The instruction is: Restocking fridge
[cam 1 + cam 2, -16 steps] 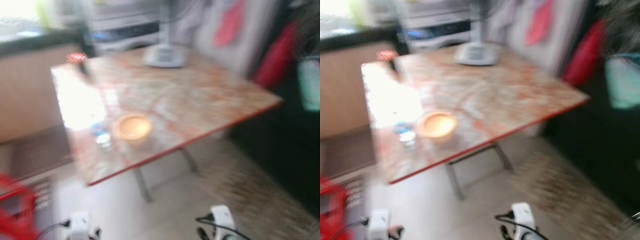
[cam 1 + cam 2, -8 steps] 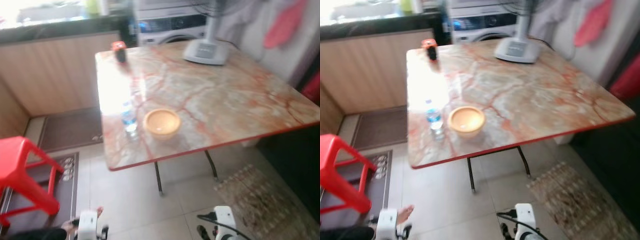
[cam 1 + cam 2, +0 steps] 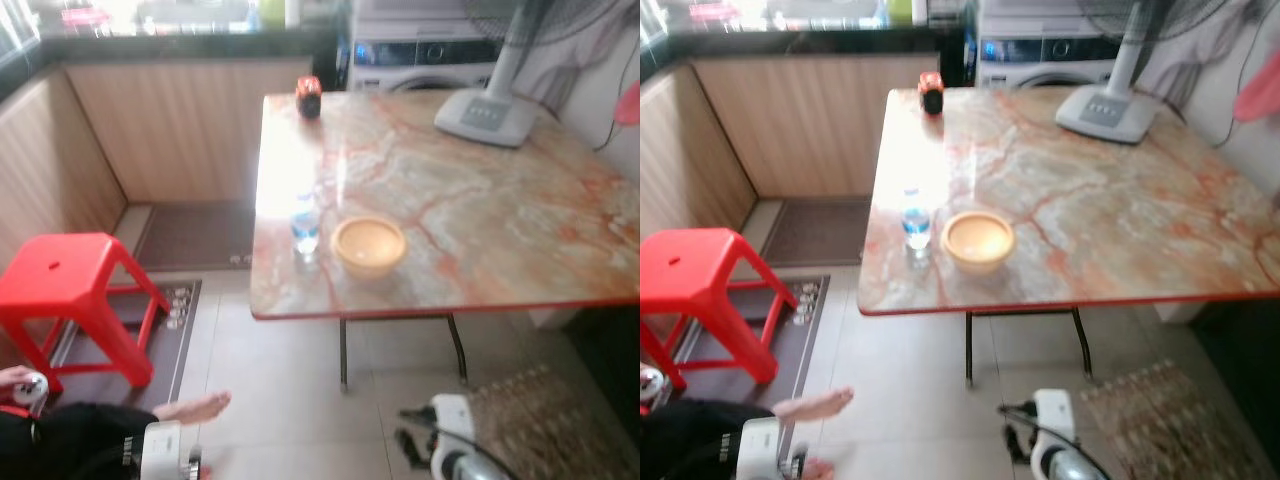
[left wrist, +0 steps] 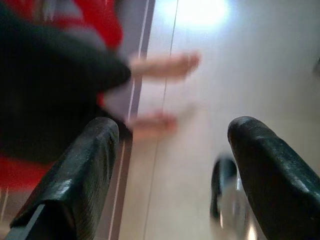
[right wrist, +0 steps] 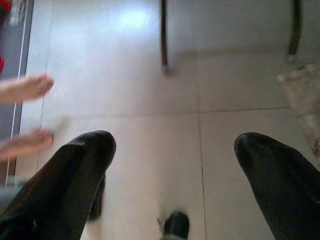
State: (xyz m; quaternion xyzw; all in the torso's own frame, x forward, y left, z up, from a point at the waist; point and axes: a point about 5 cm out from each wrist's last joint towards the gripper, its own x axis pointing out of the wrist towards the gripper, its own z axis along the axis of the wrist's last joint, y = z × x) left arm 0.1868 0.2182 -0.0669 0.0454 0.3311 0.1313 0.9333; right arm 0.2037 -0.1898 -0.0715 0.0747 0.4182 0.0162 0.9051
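A small clear water bottle (image 3: 305,226) with a blue label stands upright near the front left edge of the marble table (image 3: 500,230). A yellow bowl (image 3: 369,245) sits just to its right. Both arms hang low in front of me, short of the table. My left gripper (image 4: 172,135) is open over the tiled floor, with a person's bare feet (image 4: 165,65) beyond its fingers. My right gripper (image 5: 174,145) is open over bare tiles, with a table leg (image 5: 163,35) ahead of it. Neither holds anything.
A red plastic stool (image 3: 65,290) stands left of the table. A person in dark clothes (image 3: 60,440) sits at lower left, one foot (image 3: 190,408) stretched toward me. An orange-and-black tape measure and a fan base (image 3: 487,115) stand on the table's far side. A rug (image 3: 540,410) lies at lower right.
The camera has swung left, so the table now sits further right in a sharper picture. The red stool and the person now show more fully.
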